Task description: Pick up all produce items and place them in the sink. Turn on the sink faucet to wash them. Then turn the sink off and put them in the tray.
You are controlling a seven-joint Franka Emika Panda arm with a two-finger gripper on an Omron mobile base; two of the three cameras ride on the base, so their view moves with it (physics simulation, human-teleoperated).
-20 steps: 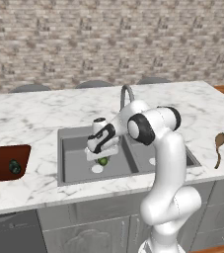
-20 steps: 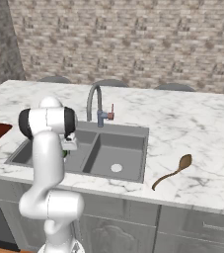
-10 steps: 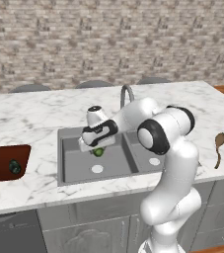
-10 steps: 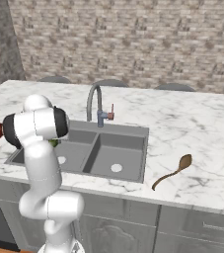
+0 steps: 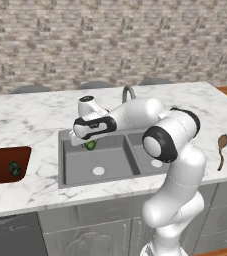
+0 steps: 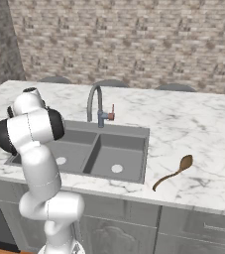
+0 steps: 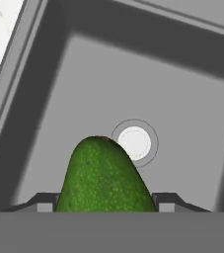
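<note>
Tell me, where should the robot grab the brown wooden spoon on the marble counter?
Probably the slim handle of the brown wooden spoon, near its middle, coming straight down from above. It lies flat on the white marble counter, so only its narrow sides can be pinched.

Both base cams sit behind the arm, left and right, looking down at the same double sink (image 5: 110,157). Hand cam's super close, staring straight down into one basin's drain (image 7: 134,141).
</note>
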